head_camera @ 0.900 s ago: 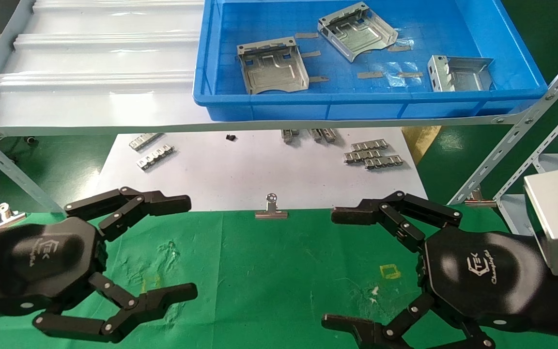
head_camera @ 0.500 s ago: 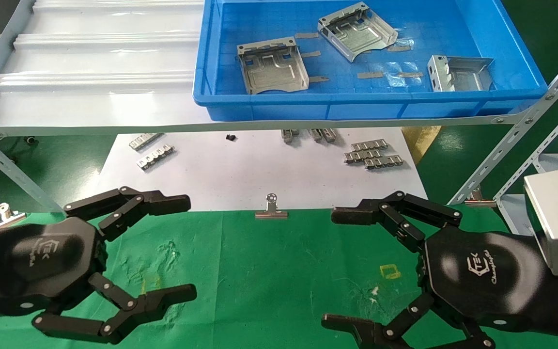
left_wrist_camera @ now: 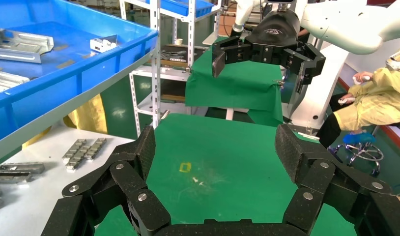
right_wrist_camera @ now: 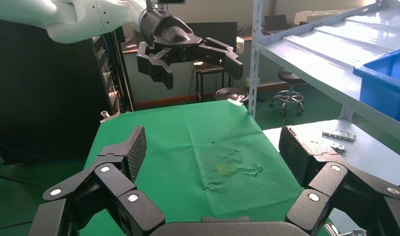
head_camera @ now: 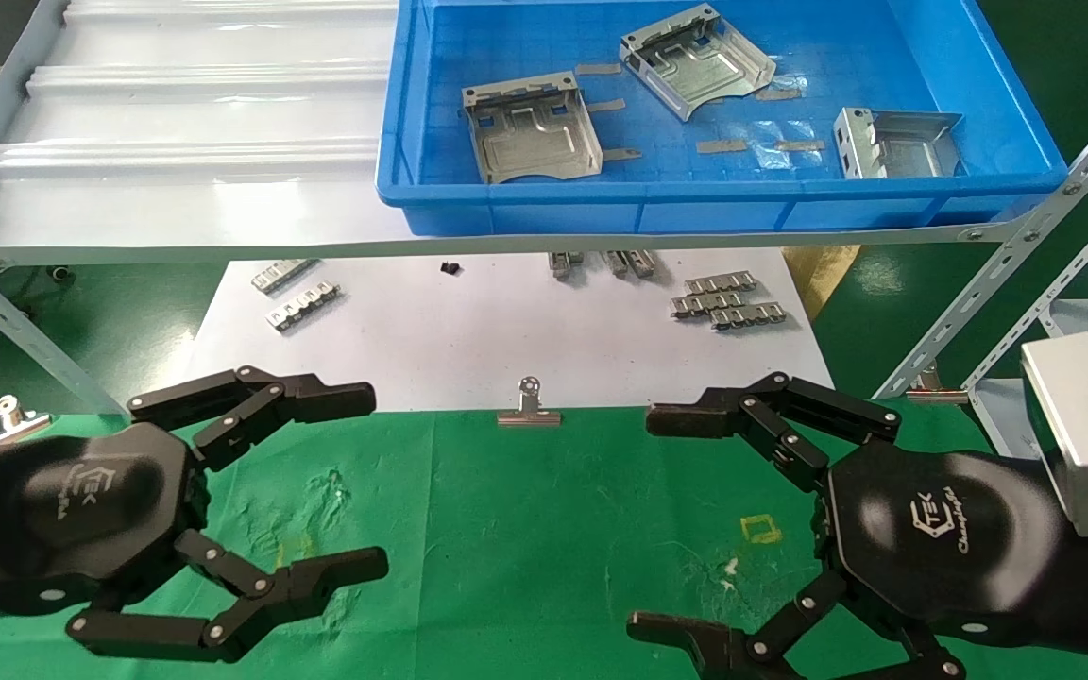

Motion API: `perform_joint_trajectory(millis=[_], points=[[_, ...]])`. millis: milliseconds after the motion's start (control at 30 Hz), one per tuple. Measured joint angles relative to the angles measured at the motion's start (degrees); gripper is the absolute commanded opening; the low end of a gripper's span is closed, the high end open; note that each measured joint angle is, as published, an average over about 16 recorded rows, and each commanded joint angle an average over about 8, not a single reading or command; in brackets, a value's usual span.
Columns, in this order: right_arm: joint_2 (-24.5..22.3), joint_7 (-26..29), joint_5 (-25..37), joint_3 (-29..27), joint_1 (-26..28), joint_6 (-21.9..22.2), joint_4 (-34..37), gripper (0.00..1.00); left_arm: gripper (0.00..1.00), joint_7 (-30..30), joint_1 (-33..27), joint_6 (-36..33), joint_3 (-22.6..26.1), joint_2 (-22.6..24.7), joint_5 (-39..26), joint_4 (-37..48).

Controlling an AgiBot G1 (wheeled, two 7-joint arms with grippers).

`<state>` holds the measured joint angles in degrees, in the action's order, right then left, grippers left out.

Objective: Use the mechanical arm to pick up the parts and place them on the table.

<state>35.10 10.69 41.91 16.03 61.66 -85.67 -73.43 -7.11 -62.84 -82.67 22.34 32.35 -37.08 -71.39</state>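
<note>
The left end effector (head_camera: 303, 491) is hanging over the left side of the desk (head_camera: 525, 510), the one with the green cloth. Its black fingers (head_camera: 317, 401) are spread wide apart, and it is holding nothing. The right end effector (head_camera: 686, 524) is hanging over the right side of the desk. Its fingers are spread wide too, and it is holding nothing. The two are pointing at each other across the cloth.

The parts are lying far from both of them, up in the blue tray (head_camera: 695, 212) on the pale shelf (head_camera: 195, 142) behind the desk. One grey part (head_camera: 530, 127) is sitting near the tray's front left. A second part (head_camera: 695, 61) is lying farther back, turned at a slant. A third part (head_camera: 895, 142) is sitting at the front right.

Small toothed metal strips (head_camera: 723, 300) are lying on the white sheet (head_camera: 506, 331) below the shelf, and some are half hidden under the shelf's edge. A silver clip (head_camera: 529, 408) is sitting where the sheet meets the cloth. The bottom of the right end effector is getting cut off by the head view's edge. In the left wrist view, the parts (left_wrist_camera: 21, 44) are only partly showing.
</note>
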Motion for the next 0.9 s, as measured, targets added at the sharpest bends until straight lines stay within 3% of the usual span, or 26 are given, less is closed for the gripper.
perform_joint_trajectory(millis=[33,900], points=[[0.00,0.00,0.00,0.00,0.00,0.00,0.00,1.00,0.00,0.00,0.00,0.00,0.00,0.00,0.00,0.00],[0.00,0.00,0.00,0.00,0.00,0.00,0.00,1.00,0.00,0.00,0.00,0.00,0.00,0.00,0.00,0.00]])
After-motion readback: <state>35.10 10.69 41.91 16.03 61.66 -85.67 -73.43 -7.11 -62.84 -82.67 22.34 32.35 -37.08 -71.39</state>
